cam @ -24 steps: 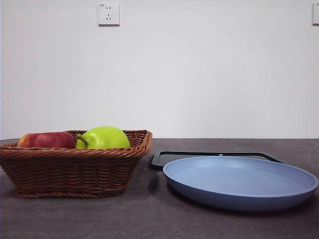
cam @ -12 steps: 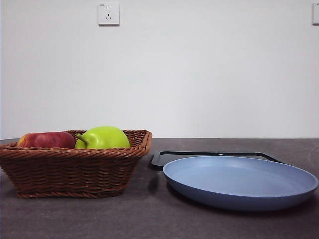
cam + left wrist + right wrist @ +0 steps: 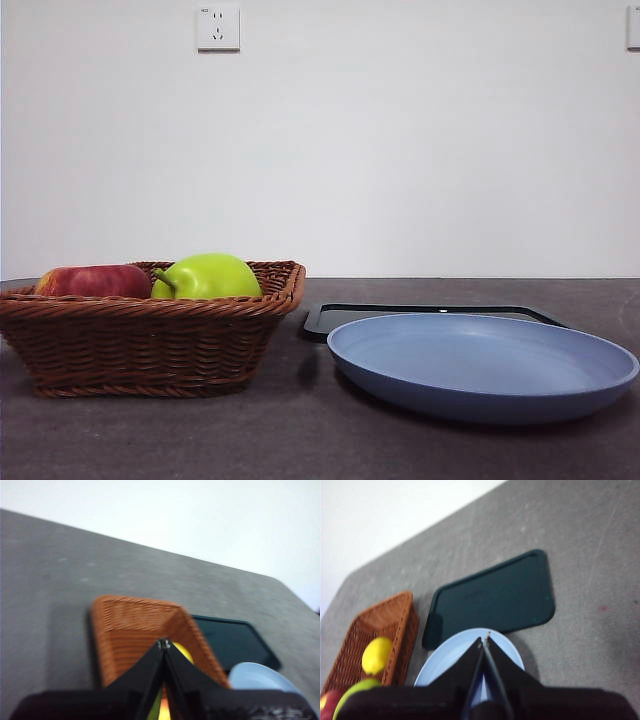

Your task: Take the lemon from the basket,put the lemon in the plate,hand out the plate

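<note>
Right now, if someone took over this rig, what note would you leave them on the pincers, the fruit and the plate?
Left pincer: shut, empty, raised on the near side of the basket.
Right pincer: shut, empty, raised on the near side of the plate.
Lemon: lying in the basket beside the green pear and the red apple; hidden in the front view.
Plate: bare, on the table beside the basket, in front of the black tray.
Done: nothing yet.
Left: lift the lemon out, set it on the plate, hand out the plate.
</note>
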Robot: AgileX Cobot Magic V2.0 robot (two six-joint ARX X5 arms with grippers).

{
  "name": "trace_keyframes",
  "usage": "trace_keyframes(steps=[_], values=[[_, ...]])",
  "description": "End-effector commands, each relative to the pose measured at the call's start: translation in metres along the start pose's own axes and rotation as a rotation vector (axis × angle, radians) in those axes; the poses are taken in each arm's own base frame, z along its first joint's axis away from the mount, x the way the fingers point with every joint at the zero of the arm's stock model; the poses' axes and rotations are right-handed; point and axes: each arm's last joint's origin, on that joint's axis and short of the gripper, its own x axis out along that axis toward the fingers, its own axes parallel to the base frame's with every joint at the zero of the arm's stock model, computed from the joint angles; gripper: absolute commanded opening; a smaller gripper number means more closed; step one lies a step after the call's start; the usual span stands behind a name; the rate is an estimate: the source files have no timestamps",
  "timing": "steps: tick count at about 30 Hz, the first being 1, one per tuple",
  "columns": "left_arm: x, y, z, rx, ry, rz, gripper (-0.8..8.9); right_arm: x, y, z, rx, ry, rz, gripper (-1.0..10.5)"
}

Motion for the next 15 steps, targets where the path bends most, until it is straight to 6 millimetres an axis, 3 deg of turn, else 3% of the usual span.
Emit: trace_keyframes(steps=[1, 7, 15], values=[[0.009, -0.006, 0.018, 0.022, 0.048, -0.083, 0.07, 0.003, 0.008, 0.014, -0.091, 0.061, 0.037, 0.1], [0.036, -0.017, 0.037, -0.018, 0.224, -0.195, 0.07, 0.024, 0.011, 0.027, -0.119, 0.263, 0.086, 0.1], [0.065, -0.037, 0.032, 0.015, 0.439, -0.279, 0.07, 0.059, -0.001, 0.009, -0.057, 0.551, 0.062, 0.1]])
